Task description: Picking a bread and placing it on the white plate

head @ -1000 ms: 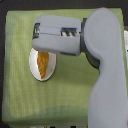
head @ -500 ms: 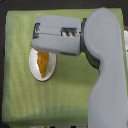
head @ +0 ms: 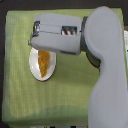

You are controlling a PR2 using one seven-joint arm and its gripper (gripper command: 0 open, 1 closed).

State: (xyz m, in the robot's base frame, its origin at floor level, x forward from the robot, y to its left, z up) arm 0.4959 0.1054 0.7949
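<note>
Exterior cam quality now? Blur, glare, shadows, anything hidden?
Exterior view: soft and low in detail overall, edges fuzzy; lighting flat and even, no glare on the white plate; only a faint shadow under the arm; the gripper hides the plate's top edge and the top end of the bread; jaws unreadable.

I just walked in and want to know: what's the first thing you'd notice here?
The big grey robot arm fills the exterior view's right and reaches across the green cloth-covered table. Beneath its tip sits an oval white plate, with a long golden-orange bread lying on it. Its fingers can't be made out.
</note>
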